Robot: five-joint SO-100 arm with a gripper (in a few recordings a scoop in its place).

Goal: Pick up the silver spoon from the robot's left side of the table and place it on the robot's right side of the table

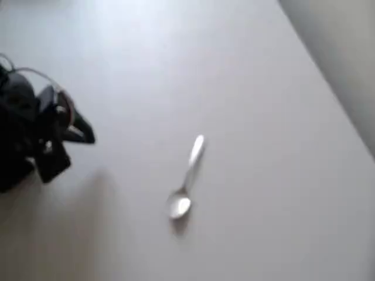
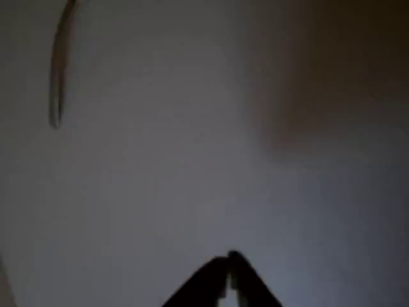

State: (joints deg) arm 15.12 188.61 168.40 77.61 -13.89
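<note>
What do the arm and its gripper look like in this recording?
The arm is black and blocky, with a thin pale cable looping over it and a red part near the wrist. The gripper has two dark, tapering fingers that meet at pointed tips in the wrist view.

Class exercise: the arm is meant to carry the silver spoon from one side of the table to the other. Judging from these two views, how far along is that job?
Done: nothing visibly. The silver spoon lies flat on the table, bowl toward the bottom of the overhead view.
In hand: nothing; the gripper is shut and empty.
Left: reach, grasp, carry across, release.
</note>
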